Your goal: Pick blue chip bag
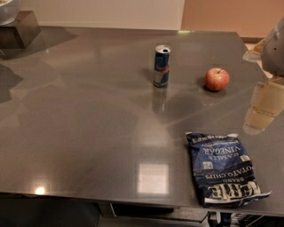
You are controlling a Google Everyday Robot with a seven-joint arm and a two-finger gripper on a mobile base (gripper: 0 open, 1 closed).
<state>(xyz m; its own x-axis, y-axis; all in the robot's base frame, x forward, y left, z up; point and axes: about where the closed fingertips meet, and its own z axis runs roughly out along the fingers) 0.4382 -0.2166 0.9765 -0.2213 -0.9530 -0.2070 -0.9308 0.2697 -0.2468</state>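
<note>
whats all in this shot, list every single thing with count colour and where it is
blue chip bag: one, dark navy with white lettering, lying flat at the table's near right edge
drink can: one, blue and silver, upright mid table, towards the back
apple: one, red, right of the drink can and apart from it
block: one, dark brown, at the table's far left corner
bowl-like thing: one, silvery, on the block, cut off by the picture's edge
table: one, glossy grey, bearing all of the above
claw: one, pale, at the right edge of view, right of the apple and beyond the blue chip bag, holding nothing
</note>
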